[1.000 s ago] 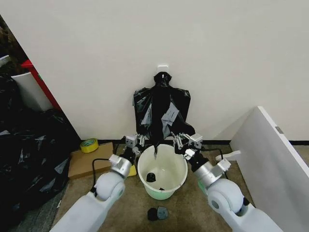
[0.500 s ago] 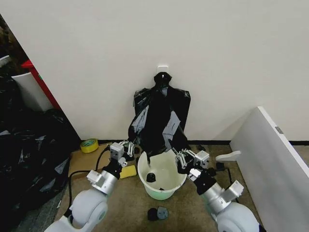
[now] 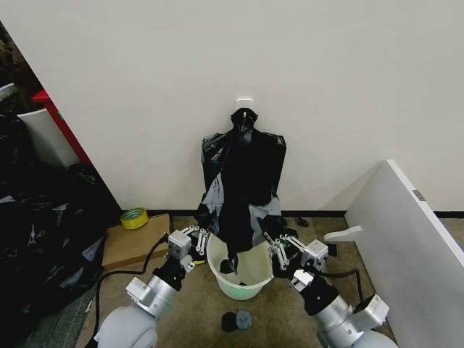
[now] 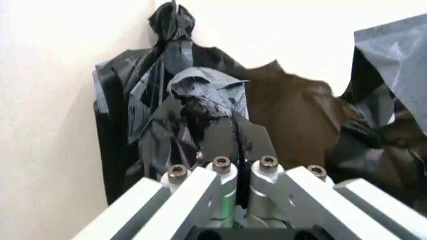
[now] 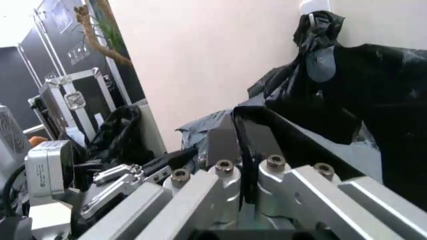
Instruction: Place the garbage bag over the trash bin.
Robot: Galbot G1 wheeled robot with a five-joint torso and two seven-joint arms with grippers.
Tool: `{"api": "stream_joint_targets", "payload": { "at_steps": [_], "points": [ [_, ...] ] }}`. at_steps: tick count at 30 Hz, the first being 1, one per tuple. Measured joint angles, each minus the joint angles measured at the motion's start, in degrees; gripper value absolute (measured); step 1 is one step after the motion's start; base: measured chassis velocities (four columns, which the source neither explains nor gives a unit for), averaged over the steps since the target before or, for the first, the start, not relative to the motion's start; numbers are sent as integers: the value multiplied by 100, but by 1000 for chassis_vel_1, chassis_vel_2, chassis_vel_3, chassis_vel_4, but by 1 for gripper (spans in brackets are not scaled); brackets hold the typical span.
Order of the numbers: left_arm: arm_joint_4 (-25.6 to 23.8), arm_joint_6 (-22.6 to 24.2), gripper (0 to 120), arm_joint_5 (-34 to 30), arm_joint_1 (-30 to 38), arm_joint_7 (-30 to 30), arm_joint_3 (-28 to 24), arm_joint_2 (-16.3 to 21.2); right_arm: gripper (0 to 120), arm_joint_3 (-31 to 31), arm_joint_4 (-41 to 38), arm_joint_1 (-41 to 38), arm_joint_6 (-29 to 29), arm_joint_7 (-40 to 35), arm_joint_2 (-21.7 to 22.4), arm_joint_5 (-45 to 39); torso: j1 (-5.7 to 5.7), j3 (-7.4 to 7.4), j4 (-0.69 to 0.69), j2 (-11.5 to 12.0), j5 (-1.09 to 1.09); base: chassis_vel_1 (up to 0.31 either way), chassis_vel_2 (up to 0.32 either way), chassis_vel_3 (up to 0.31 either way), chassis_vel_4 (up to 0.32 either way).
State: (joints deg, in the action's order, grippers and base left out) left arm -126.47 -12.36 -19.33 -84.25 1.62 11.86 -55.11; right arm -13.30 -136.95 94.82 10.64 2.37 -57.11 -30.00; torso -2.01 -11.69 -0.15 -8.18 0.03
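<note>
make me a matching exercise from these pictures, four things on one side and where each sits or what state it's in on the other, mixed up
Things:
1. bag
2. bin
3. tape roll
4. left hand

Places or states:
a. lying on the flat cardboard box
b. shut on the bag's edge, at the bin's left rim
c. stretched between both hands, its tip hanging into the bin
d. standing on the floor between the two arms

Pairs: 1-c, 2-d, 3-a, 4-b

The right hand is also shut on the bag, at the bin's right rim.
</note>
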Motion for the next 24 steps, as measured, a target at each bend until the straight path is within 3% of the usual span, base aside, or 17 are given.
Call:
{"api": "stream_joint_targets", "payload": {
  "at_steps": [14,20,24],
  "points": [
    [2,180,0,-368,473,76,-456,-102,0,-127,-248,172,-183,-174,-156,-175,0,-1,0,0,0,0,0,0,0],
    [-472,345,0,-720,478,105,-408,145,0,-519,-624,331,-559,-300,-97,-769,0,0,-1,1,-1,0,0,0,0],
    [-944,476,0,-1179,561,144,80,433,0,-921,-652,61,-1050,-394,62,-1647,0,-1,0,1,0,0,0,0,0]
  ]
}}
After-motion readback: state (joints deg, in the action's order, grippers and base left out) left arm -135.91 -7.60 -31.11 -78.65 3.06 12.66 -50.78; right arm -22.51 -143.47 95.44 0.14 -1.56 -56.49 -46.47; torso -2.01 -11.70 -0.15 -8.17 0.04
